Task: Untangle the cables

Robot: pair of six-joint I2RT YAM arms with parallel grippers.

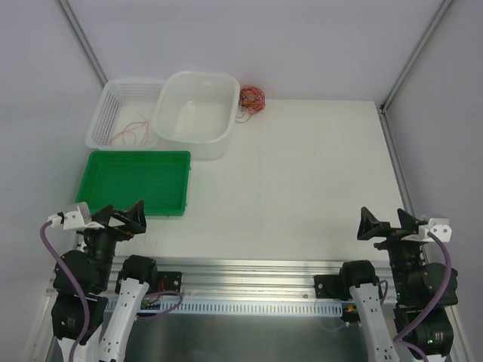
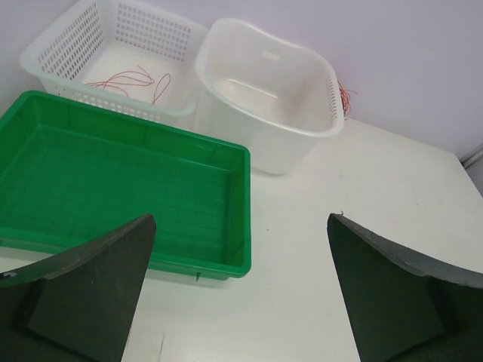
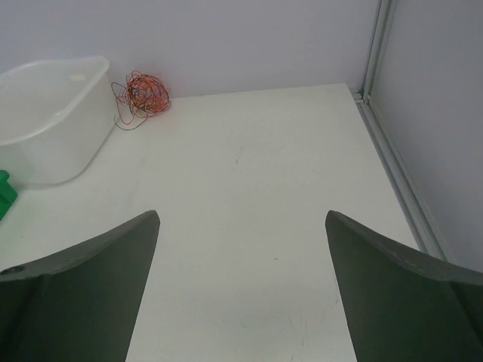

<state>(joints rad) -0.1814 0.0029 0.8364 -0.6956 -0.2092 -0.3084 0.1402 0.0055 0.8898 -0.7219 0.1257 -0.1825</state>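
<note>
a: what's nearest, at the bottom of the top view?
b: the two arms. the left gripper (image 1: 121,218), lower left, has its jaws spread wide and holds nothing. the right gripper (image 1: 387,223), lower right, is the same, wide apart and empty. both hang over the near edge of the table (image 1: 302,181).
a: and past the left one?
b: a green tray (image 1: 138,181), left of centre. just behind it are a white basket (image 1: 103,113) at upper left and a white tub (image 1: 195,113) right beside it.
a: where are the cables (image 1: 251,99)?
b: mostly in one small ball, red and orange with a few dark strands. it lies on the table at top centre, just beside the tub's far right corner, close to the back wall (image 1: 302,45) and well apart from both grippers. a few loose strands (image 1: 130,136), reddish, lie in the basket.
</note>
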